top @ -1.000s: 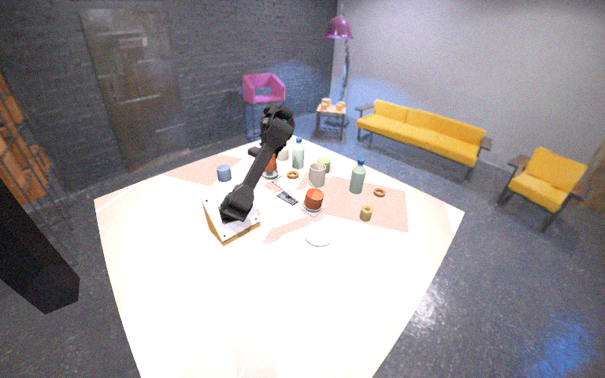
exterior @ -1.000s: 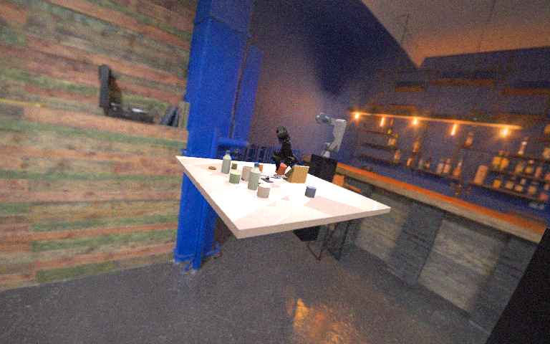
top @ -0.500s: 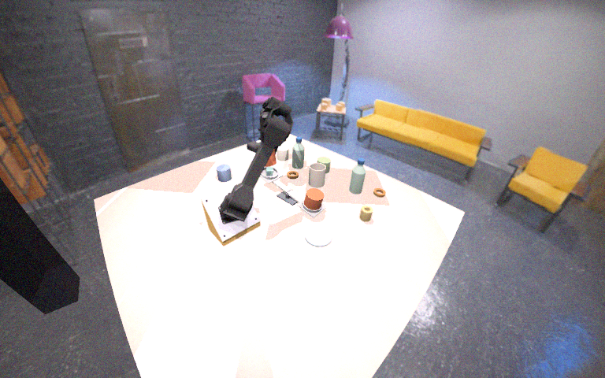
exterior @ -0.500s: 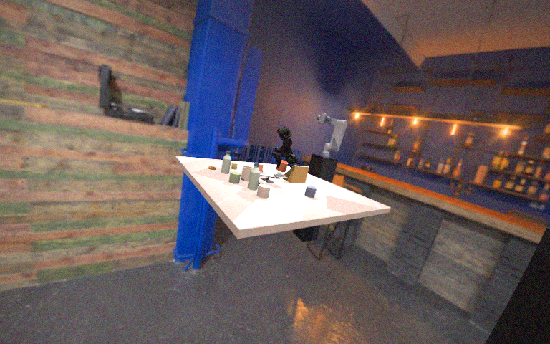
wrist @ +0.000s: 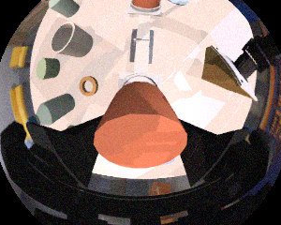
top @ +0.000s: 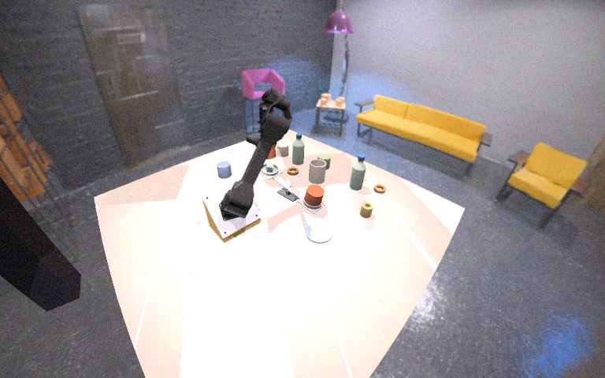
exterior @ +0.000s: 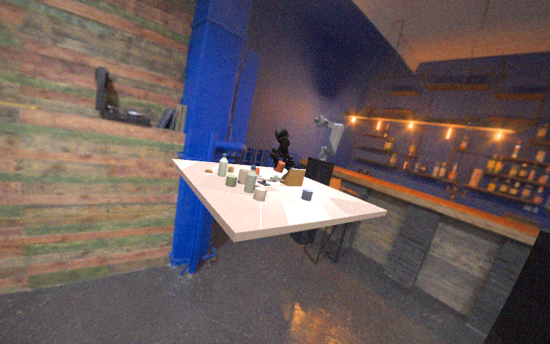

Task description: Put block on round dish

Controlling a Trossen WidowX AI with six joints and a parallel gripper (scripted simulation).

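My gripper [wrist: 140,118] is shut on a red cup [top: 272,152] [exterior: 280,165] [wrist: 140,145], which it holds raised and tilted above the far end of the balance. A small green block [top: 269,166] [exterior: 275,176] sits uncovered on the far pan; the held cup hides it in the wrist view. The other red cup [top: 314,195] [exterior: 257,170] [wrist: 146,4] stands on the near pan. The balance base [top: 287,194] [exterior: 263,183] lies between the pans. The pale round dish [top: 319,235] [wrist: 179,1] lies in front of the standing cup, with nothing seen on it.
Two green bottles [top: 298,152] [top: 356,176], a grey cup [top: 317,173] and a green cup [top: 326,161] stand beside the balance. Orange rings [top: 292,171] [top: 379,188] and a yellow-brown cylinder [top: 365,211] are nearby. A blue cup [top: 224,169] [exterior: 306,194] and a pale cup [exterior: 259,194] stand farther out.
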